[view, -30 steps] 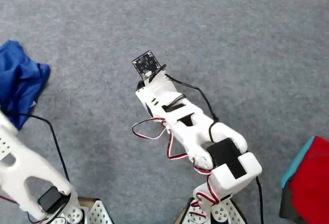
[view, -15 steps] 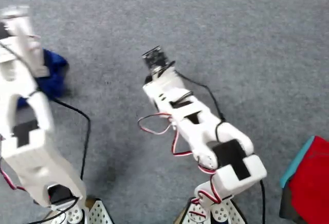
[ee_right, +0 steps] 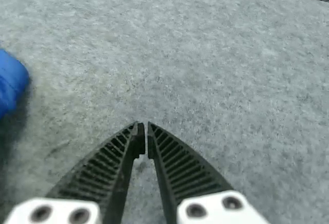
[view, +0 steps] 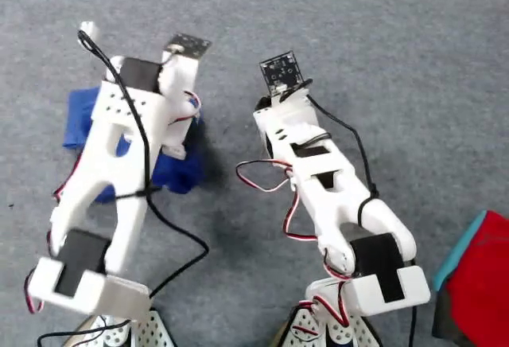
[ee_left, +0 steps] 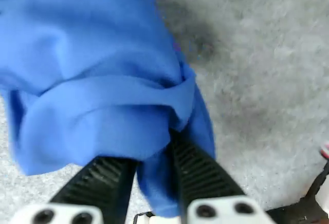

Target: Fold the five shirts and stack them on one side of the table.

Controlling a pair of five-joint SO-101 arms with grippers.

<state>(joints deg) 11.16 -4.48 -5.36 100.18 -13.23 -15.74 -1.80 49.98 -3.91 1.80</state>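
Both grippers are closed: my left gripper [ee_left: 154, 149] is clamped on a fold of the blue shirt [ee_left: 103, 70], and my right gripper [ee_right: 144, 131] has its fingertips together on nothing, hanging just above the bare grey table [view: 413, 84].

A second ago the blue shirt sat bunched at the far left edge of the table and my left arm was pulled back low beside it. Since then that arm has swung inward and forward, dragging the shirt with it. The shirt now lies left of centre, still a crumpled heap rather than a flat garment. My right arm has shifted only a little, up and to the right.

I judge this as bringing the shirt into the working area. It is not spread out and no fold has been made. A red shirt [view: 481, 283] waits on a teal one at the right edge.

The cloth spills away from my left fingertips, most of it beyond and to one side of them, with a loose flap hanging beside one finger. From my right gripper the shirt is well apart, off toward my left arm.
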